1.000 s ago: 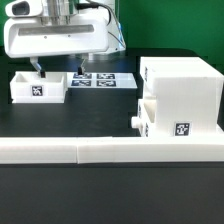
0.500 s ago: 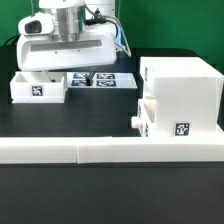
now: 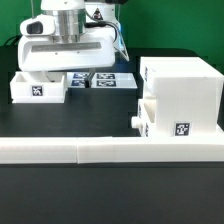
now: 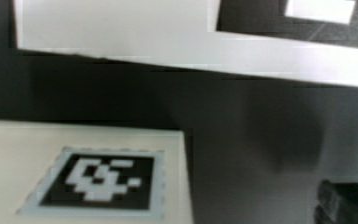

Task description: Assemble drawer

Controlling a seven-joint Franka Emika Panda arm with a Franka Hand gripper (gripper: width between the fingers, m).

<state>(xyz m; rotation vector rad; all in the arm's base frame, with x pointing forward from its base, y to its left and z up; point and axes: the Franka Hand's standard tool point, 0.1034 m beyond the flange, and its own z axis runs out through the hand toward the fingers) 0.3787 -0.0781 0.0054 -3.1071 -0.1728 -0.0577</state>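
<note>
The drawer's tall white casing (image 3: 182, 88) stands at the exterior view's right. One knobbed tray (image 3: 150, 117) sits partly inside its lower slot, knob (image 3: 133, 118) sticking out. The second tray (image 3: 38, 88) lies loose at the left, its tag facing front. My gripper (image 3: 57, 76) hangs low just behind and above this loose tray, jaws spread wide and empty. In the wrist view a white part with a square tag (image 4: 101, 180) fills the near corner, a white wall (image 4: 176, 50) runs across, and one dark fingertip (image 4: 350, 200) shows at the edge.
The marker board (image 3: 108, 80) lies flat behind the loose tray, partly hidden by the hand. A long low white border wall (image 3: 110, 151) runs across the front of the black table (image 3: 90, 115).
The hand has come down and shifted a little to the exterior view's right. The trays and casing have not moved.
</note>
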